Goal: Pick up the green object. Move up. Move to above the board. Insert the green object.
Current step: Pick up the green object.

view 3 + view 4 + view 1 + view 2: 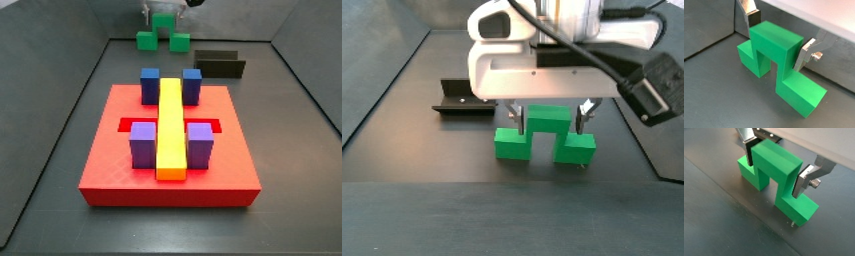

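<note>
The green object (777,165) is a bright green bridge-like piece with a tall centre and two low side cubes. It stands at the far end of the dark floor (144,41), beyond the board (107,170). My gripper (775,167) straddles the tall centre, with the pads open just beside its two end faces in both wrist views (777,37). From a side view the gripper (549,115) hangs straight over the piece (545,125), whose side cubes sit at floor level. The red board carries blue and purple cubes and a long yellow bar (170,125).
The fixture (221,65) stands just beside the green piece, to its left in a side view (469,100). Grey bin walls (827,20) rise close behind the gripper and along both sides of the floor.
</note>
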